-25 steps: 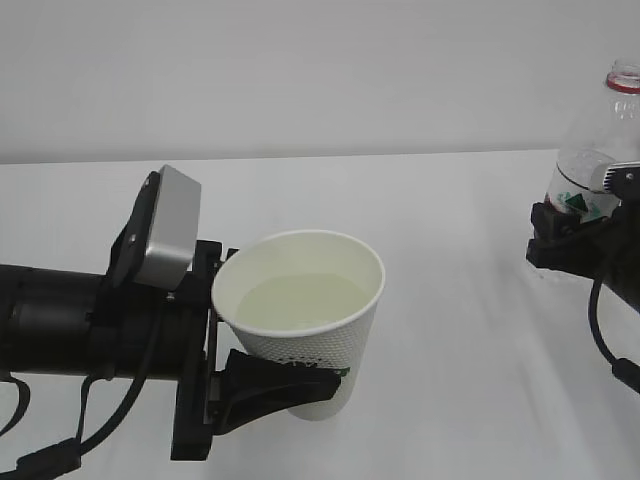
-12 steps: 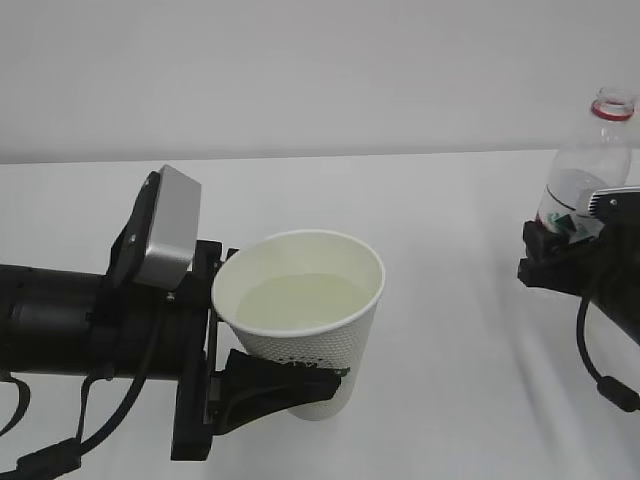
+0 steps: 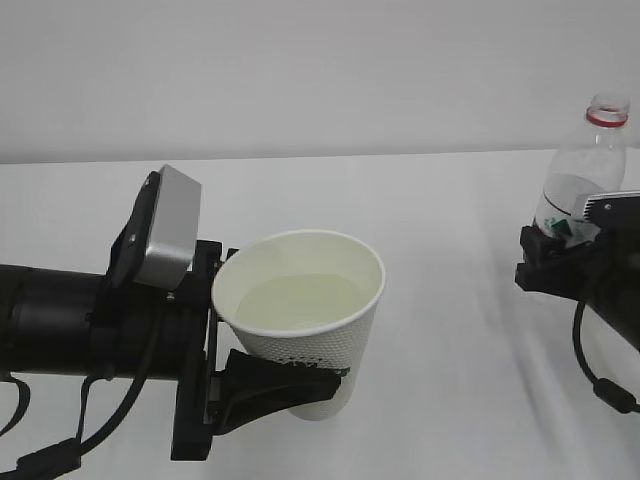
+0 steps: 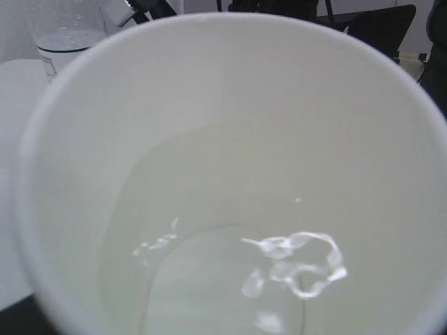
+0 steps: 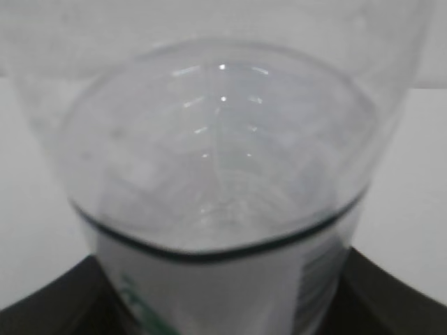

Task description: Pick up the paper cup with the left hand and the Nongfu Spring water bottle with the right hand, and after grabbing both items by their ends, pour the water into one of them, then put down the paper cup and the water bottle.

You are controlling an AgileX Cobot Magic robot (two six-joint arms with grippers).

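Note:
The paper cup (image 3: 305,330) is upright and lifted well off the white table, with my left gripper (image 3: 262,335) shut on its side from the left. A pale pool of water (image 3: 300,300) lies inside it. In the left wrist view the cup (image 4: 230,105) fills the frame, the water (image 4: 230,279) glints at the bottom, and a dark fingertip shows at the lower left corner. At the far right the uncapped Nongfu Spring water bottle (image 3: 585,175) stands nearly upright, my right gripper (image 3: 565,248) shut on its labelled lower body. The bottle (image 5: 216,174) fills the right wrist view between dark fingers (image 5: 49,310).
The white table (image 3: 450,320) stretches between the two arms, its far edge meeting a plain pale wall (image 3: 320,70). A black cable (image 3: 590,360) loops below the right arm. Dark furniture (image 4: 377,21) shows beyond the cup rim in the left wrist view.
The right gripper has come down and slightly left, bringing the bottle from a lean to nearly upright. The left gripper and the cup have not moved.

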